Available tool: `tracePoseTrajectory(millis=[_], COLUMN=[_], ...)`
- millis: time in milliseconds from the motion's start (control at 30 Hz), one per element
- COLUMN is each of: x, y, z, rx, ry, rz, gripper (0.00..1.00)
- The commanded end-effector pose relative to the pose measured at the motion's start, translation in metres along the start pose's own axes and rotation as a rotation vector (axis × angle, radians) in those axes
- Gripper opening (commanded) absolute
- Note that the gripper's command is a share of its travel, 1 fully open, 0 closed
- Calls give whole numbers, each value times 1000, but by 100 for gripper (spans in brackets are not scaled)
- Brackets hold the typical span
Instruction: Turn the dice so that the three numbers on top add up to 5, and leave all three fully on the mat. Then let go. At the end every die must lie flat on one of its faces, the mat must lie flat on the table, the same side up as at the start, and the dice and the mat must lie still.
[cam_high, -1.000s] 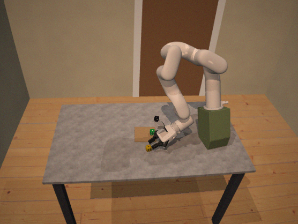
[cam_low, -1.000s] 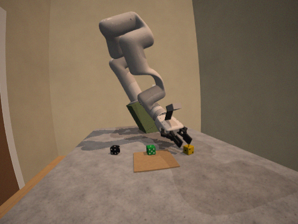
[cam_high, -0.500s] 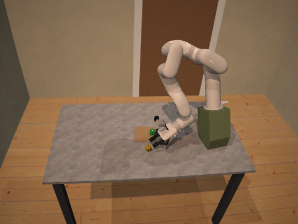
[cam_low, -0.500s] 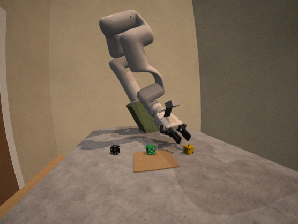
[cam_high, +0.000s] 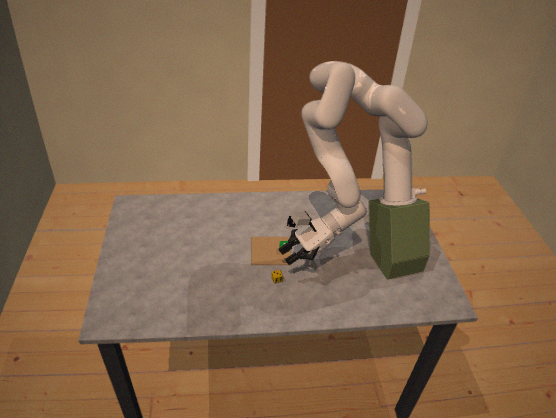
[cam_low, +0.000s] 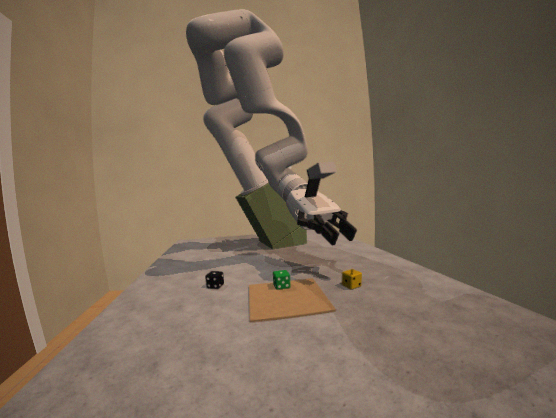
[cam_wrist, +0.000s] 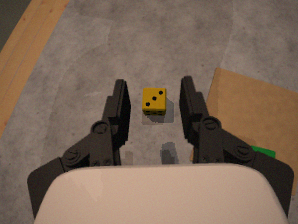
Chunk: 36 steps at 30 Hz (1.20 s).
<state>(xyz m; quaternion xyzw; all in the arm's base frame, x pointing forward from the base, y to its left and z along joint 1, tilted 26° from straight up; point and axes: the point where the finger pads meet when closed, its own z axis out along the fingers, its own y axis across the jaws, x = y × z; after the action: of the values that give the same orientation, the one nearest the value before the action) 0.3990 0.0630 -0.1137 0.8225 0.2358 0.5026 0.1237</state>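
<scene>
The arm's black fingers hang half-spread above the grey bench (cam_high: 165, 260), gripping nothing. The small yellow die (cam_wrist: 154, 99) shows three, beside the tan mat (cam_low: 290, 303); the green die (cam_low: 281, 279) sits on it, the black die (cam_low: 214, 279) off.

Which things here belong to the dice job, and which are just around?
Job:
yellow die, off the mat
green die, on the mat
black die, off the mat
brown mat
tool, open, empty

Just around:
green pedestal
table
door
</scene>
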Motion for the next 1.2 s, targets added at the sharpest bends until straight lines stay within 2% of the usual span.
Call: tracePoseTrajectory(millis=[0,233,467,533,767,867,1033,1100,1167], x=[1,1,6,6,16,19,25,25,29], y=[0,0,0,0,1,1,1,1,0], z=[0,1,3,3,11,12,16,16,18], rx=[0,-1,0,0,-5,-5,-6,-6,0], ry=[0,-15,-124,-124,-373,-433,-594,-594,-662], rz=[0,-2,0,0,-3,-3,-3,-3,0], gripper=[47,47,47,47,47,47,47,47,47])
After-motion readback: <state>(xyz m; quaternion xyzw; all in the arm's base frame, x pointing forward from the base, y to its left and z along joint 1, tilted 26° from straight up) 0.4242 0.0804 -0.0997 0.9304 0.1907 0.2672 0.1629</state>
